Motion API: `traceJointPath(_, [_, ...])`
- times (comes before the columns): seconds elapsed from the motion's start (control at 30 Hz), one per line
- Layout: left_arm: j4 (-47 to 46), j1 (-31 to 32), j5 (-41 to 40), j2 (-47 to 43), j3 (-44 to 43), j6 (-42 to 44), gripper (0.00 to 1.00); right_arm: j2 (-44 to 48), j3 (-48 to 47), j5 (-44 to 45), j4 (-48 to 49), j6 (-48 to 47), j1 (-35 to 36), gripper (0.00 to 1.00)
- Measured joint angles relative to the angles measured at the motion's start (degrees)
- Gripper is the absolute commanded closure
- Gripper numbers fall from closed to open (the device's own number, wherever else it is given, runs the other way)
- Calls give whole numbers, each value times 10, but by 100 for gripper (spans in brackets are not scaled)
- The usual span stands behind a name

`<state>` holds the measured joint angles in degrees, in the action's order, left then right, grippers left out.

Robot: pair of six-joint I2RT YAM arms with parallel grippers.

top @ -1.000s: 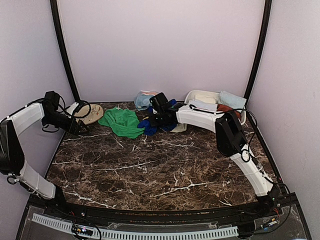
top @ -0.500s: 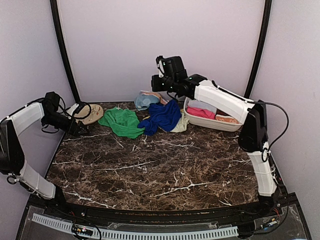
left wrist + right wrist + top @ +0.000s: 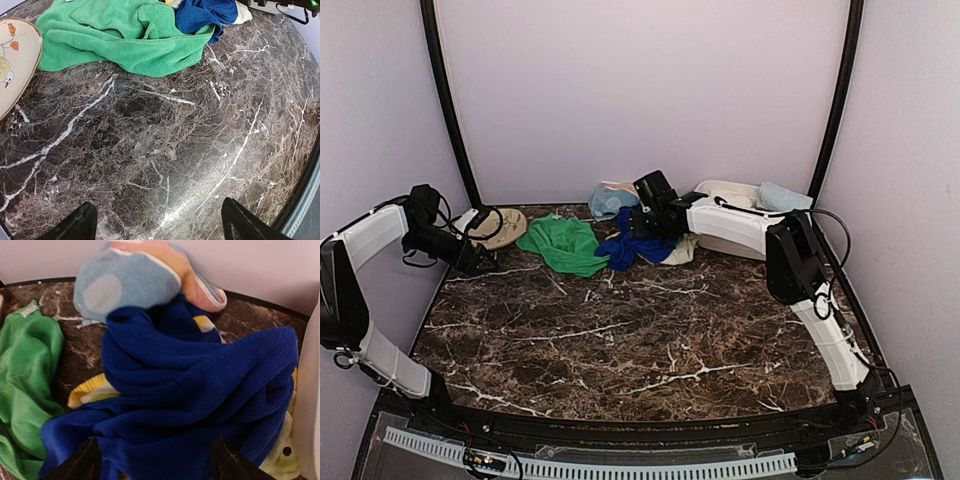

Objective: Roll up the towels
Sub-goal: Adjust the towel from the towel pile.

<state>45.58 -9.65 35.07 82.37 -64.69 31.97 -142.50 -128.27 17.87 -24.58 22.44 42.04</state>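
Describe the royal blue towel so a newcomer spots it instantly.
Look to the far edge of the dark marble table, left of the white basin. There, in the cloth pile, lies the crumpled royal blue towel, between a green towel and pale yellow cloth; it is the darkest cloth there.

Robot lab test booth (blank lilac walls, marble tabletop)

Fuzzy green towel, glossy marble table
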Motion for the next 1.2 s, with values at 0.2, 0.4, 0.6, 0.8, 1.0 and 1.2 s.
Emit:
traceJointPath(0.2, [3,0,3,0,0,3,12,-28,-3,-28,-21,7,-26,37])
traceJointPath(0.4, [4,0,3,0,0,4,13,-29,-6,-78,-17,15,-34,59])
traceJointPath(0.6, [4,0,3,0,0,4,14,-29,-6,-134,-12,30,-38,31])
traceJointPath(0.8, [5,0,8,0,-2,4,14,-29,12,-167,-7,33,-42,29])
traceJointPath(1.0, [9,0,11,0,-2,4,16,-29,23,-165,-12,32,-42,72])
traceJointPath(1.2, [11,0,11,0,-2,5,17,-30,5,-165,-9,39,-42,100])
